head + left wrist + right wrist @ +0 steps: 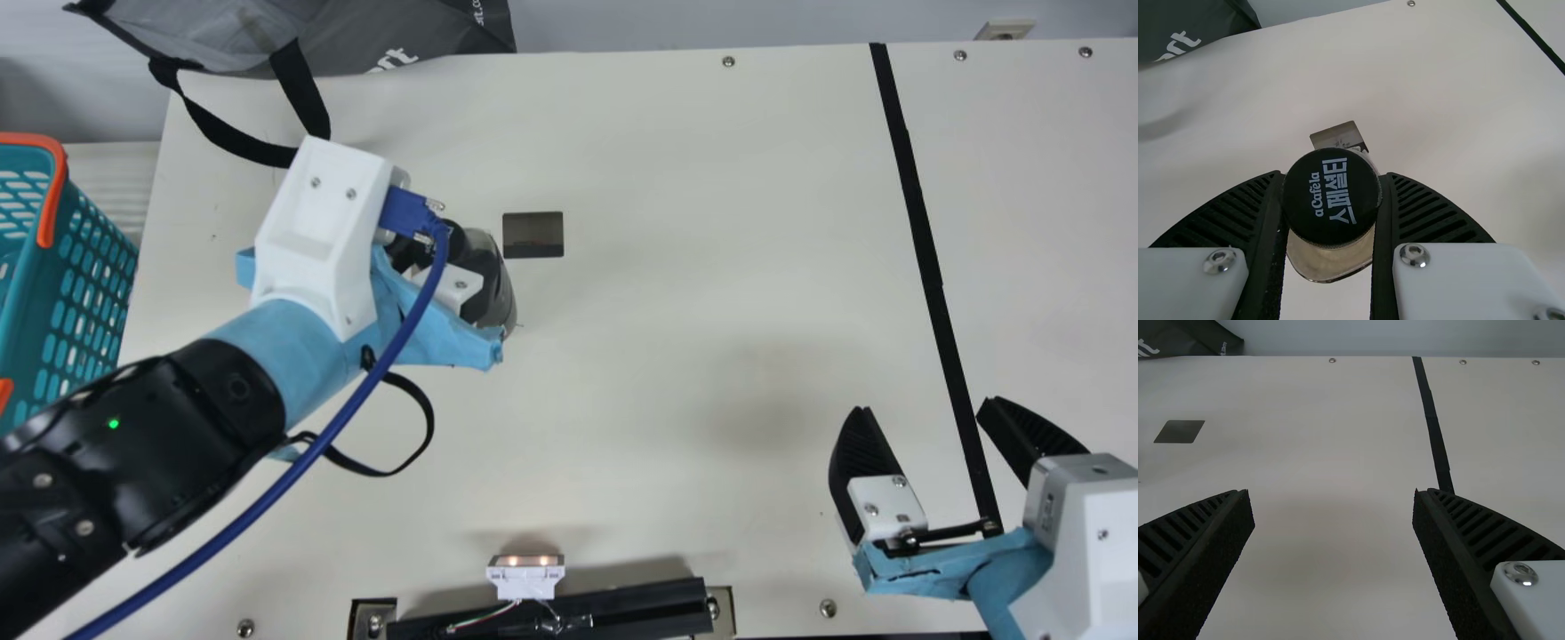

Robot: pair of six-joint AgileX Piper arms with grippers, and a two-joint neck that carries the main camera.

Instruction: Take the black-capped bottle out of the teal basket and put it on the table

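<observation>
The black-capped bottle [498,280], glossy and see-through under a round, lettered cap [1331,200], is gripped near the cap by my left hand [455,286], over the cream bench [676,222]; base contact unclear. My wrist partly hides it. My right hand [925,407] stands open. The perforated teal basket [31,307] is cut off, main view.

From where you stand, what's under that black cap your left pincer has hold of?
Part of the bottle's body shows beneath the black cap in my left wrist view. There, the cap hides the neck and shoulder.
</observation>
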